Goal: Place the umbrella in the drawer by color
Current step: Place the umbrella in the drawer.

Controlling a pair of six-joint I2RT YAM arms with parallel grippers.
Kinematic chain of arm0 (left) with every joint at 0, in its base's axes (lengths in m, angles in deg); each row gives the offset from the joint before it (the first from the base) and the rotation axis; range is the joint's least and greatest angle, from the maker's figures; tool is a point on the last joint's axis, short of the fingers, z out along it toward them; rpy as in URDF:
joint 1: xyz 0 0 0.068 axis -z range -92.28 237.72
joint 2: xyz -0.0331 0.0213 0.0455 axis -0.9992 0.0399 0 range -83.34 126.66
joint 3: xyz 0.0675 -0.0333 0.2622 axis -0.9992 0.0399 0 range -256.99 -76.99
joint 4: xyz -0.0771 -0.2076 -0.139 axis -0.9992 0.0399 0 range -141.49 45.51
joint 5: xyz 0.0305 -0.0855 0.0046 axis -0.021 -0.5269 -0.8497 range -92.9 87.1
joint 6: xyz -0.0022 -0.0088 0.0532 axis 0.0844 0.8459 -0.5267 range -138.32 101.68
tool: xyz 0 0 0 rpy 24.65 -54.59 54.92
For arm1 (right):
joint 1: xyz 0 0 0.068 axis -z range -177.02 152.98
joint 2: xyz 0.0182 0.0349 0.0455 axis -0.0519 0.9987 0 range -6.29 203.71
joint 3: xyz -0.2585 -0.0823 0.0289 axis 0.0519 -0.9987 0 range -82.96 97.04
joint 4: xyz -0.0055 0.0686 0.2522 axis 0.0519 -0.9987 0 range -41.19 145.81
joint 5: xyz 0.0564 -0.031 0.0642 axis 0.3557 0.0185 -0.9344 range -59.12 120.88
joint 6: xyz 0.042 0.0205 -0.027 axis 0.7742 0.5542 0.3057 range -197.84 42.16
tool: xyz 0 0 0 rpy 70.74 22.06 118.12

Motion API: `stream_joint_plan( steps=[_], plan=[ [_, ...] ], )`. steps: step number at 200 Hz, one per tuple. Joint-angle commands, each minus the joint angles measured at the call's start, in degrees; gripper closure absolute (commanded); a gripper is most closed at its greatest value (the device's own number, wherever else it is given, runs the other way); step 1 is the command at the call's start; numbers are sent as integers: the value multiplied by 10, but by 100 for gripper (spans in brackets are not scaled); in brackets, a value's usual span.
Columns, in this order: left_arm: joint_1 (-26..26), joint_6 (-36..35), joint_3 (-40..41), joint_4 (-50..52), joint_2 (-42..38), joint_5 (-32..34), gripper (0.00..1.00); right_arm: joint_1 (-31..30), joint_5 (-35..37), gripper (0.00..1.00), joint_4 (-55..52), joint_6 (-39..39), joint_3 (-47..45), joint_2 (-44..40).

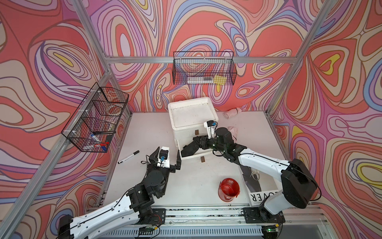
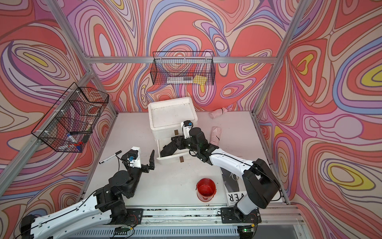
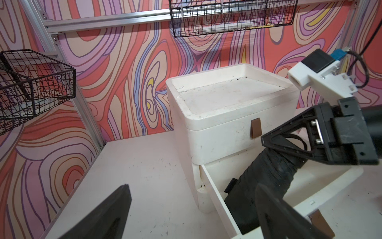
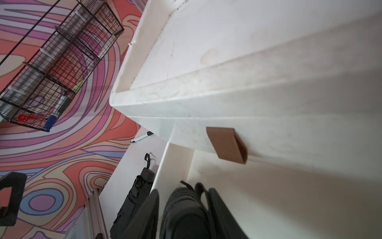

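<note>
partly hidden umbrella point(image 1: 187, 151), drawer point(image 1: 196, 155) (right hand point(image 1: 196, 141) blocking)

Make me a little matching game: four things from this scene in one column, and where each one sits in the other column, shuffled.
Things
1. red bucket
2. marker pen
3. black umbrella under the right hand
4. magazine

Places
A. inside the open drawer
B. lying flat at the table's front right corner
C. lying on the table, left of the white drawers
D. standing upright beside the magazine

Pairs: 1-D, 2-C, 3-A, 4-B
</note>
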Motion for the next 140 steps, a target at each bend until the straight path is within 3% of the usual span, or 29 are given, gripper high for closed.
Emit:
stream_joint_plan(
  steps=[1,28,80,94,114,128,140],
  plan=[
    [-2,53,-28,74,-9,23,1,0,71,46,-81,-65,17,-54],
    [-2,99,-63,149,-2,56,1,0,117,30,-184,-143,51,-98],
    [-2,262,-113,372,7,125,1,0,184,27,-206,-229,10,-218],
    [-3,343,-121,455,11,153,1,0,171,27,-187,-230,-17,-247],
    [-9,532,-141,631,27,178,1,0,130,27,-173,-226,-42,-275],
    [-31,609,-147,709,43,157,1,0,113,27,-183,-216,-46,-287],
    [-76,621,-147,725,62,105,1,0,100,27,-183,-211,-52,-296]
  ],
)
